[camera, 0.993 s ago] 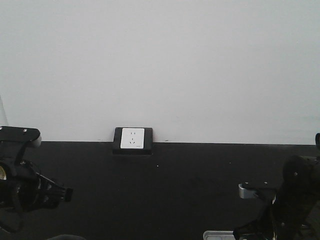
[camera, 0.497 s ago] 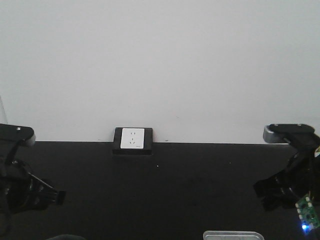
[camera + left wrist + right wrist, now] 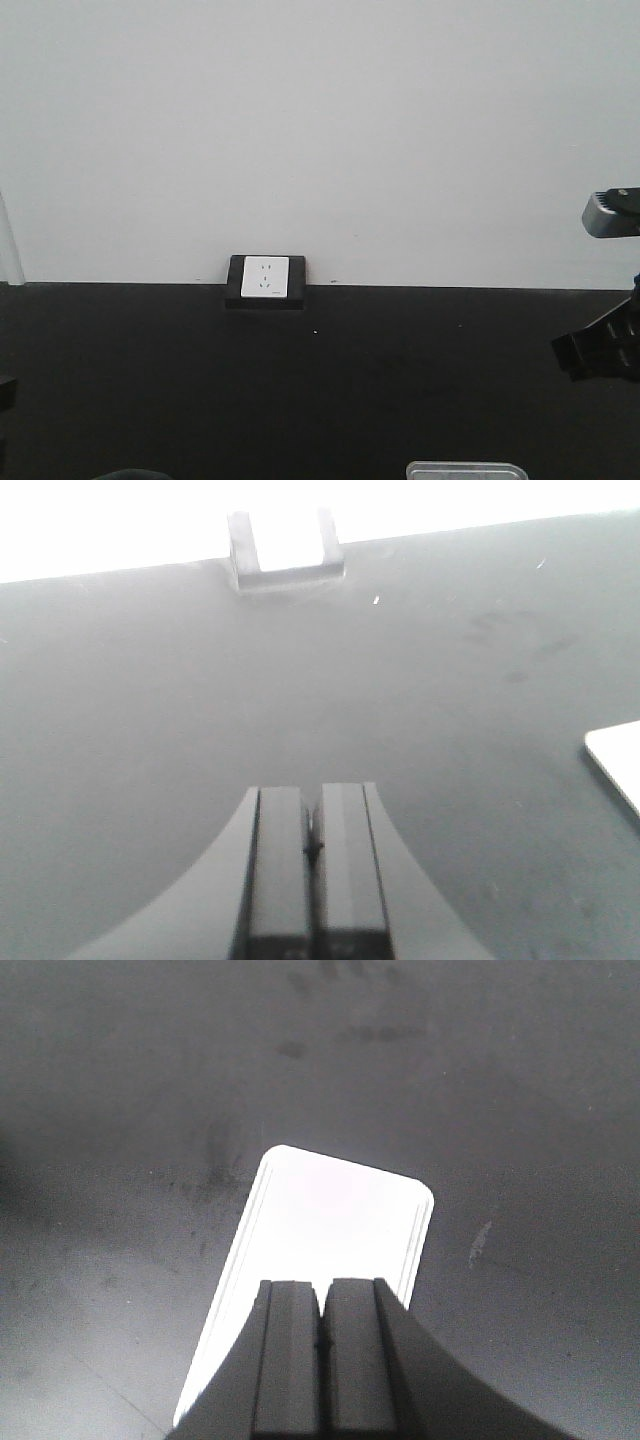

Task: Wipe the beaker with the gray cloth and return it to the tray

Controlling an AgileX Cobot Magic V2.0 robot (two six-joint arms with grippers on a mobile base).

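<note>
No beaker and no gray cloth show in any view. The white tray [image 3: 330, 1230] lies flat and empty on the black table, right under my right gripper [image 3: 322, 1282], which is shut on nothing and held above the tray's near part. The tray's far rim shows at the bottom of the front view [image 3: 465, 468], and a corner of it shows at the right edge of the left wrist view [image 3: 615, 760]. My left gripper [image 3: 313, 790] is shut and empty above bare black table, left of the tray.
A white wall socket in a black frame [image 3: 265, 280] sits at the table's back edge against the white wall; it also shows in the left wrist view [image 3: 285, 550]. Part of my right arm [image 3: 610, 350] is at the right edge. A pale upright strip [image 3: 8, 245] is at the left edge.
Both arms have drawn up and outward. The left arm has gone almost wholly out of the front view. The right arm rose from the lower right to the right edge.
</note>
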